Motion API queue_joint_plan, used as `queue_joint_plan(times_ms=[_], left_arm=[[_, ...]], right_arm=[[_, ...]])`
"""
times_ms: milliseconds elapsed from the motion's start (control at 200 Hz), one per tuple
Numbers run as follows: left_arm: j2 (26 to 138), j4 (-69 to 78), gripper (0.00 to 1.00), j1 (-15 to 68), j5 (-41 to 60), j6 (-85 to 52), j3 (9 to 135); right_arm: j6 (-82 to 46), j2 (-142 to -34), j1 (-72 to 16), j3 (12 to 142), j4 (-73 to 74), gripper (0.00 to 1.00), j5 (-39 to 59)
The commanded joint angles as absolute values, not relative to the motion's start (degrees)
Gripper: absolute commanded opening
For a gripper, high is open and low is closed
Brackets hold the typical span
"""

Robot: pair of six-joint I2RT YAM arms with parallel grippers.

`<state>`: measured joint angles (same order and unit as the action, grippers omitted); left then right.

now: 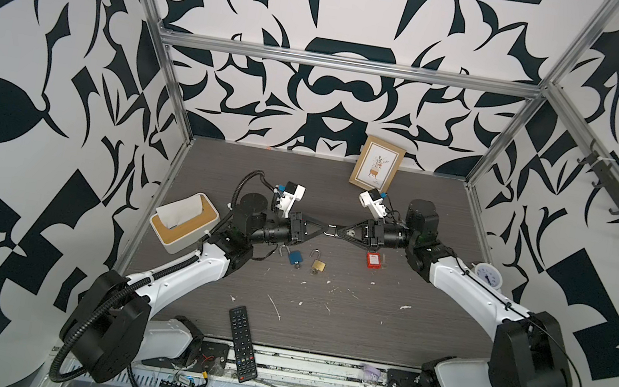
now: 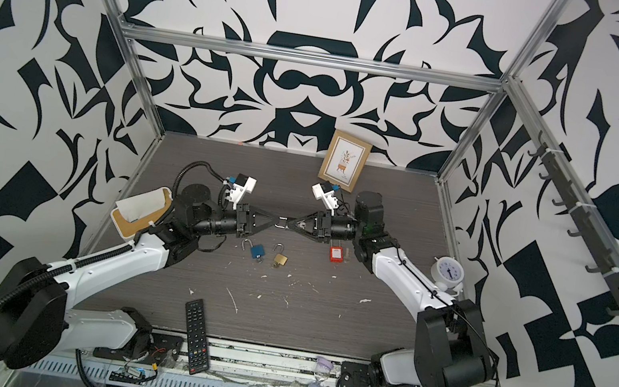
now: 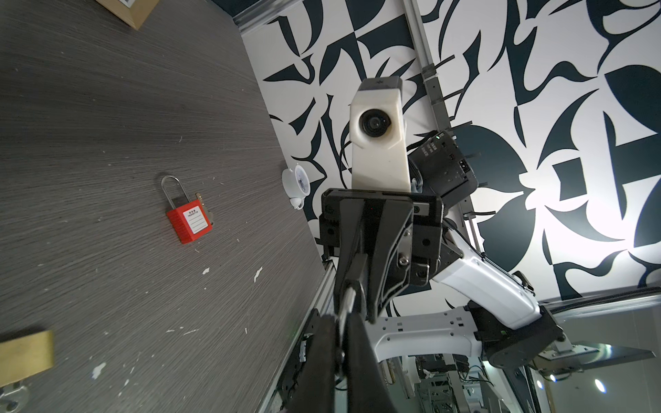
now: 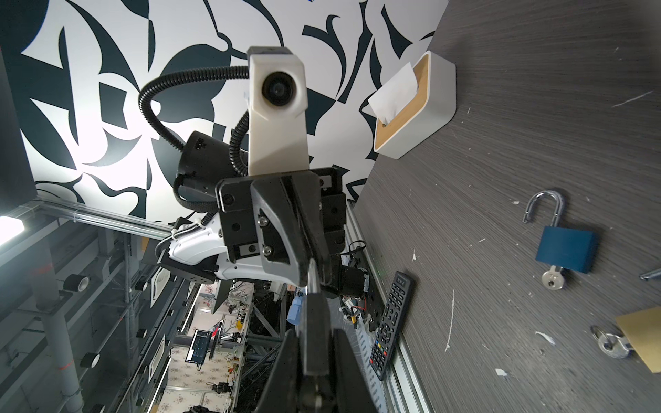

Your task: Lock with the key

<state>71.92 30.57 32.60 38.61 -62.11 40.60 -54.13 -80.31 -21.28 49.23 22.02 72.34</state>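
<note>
While the left gripper [image 1: 323,228] was clamped on the shackle [image 1: 330,229] and the right gripper [image 1: 337,231] on the dark padlock [image 4: 314,336] mid-frame above the table [image 1: 362,329], the blue lock [image 1: 294,257] and brass lock [image 1: 318,265] lay open below, so locking looked unfinished.

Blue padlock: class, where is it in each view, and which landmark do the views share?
Top view: blue padlock, mid-table, left of brass padlock.
Top view: blue padlock, same spot.
Left wrist: not in it.
Right wrist: blue padlock beside brass padlock.
Landmark: brass padlock, all views.
</note>
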Motion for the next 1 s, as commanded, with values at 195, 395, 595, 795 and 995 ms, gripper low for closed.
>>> queue_joint_plan(times_ms=[195, 395, 595, 795, 995], left_arm=[[72.59, 31.03, 0.0, 33.99, 39.29, -61.39, 42.8], [74.21, 31.41, 0.0, 34.8, 39.16, -61.06, 43.1], [75.17, 31.96, 0.0, 35.58, 39.07, -61.0, 43.35], [75.5, 32.71, 0.0, 36.04, 38.99, -61.22, 43.42], [75.3, 33.19, 0.0, 36.76, 38.98, -61.16, 44.01]], right_arm=[[-54.49, -80.25, -22.75, 50.25, 26.54, 0.0, 71.95], [-55.55, -80.6, -23.81, 50.67, 27.97, 0.0, 71.67], [-55.45, -81.1, -24.85, 51.06, 28.36, 0.0, 70.89], [-55.39, -82.36, -26.4, 51.5, 29.3, 0.0, 69.4], [-55.62, -83.3, -27.4, 52.03, 30.08, 0.0, 68.35]])
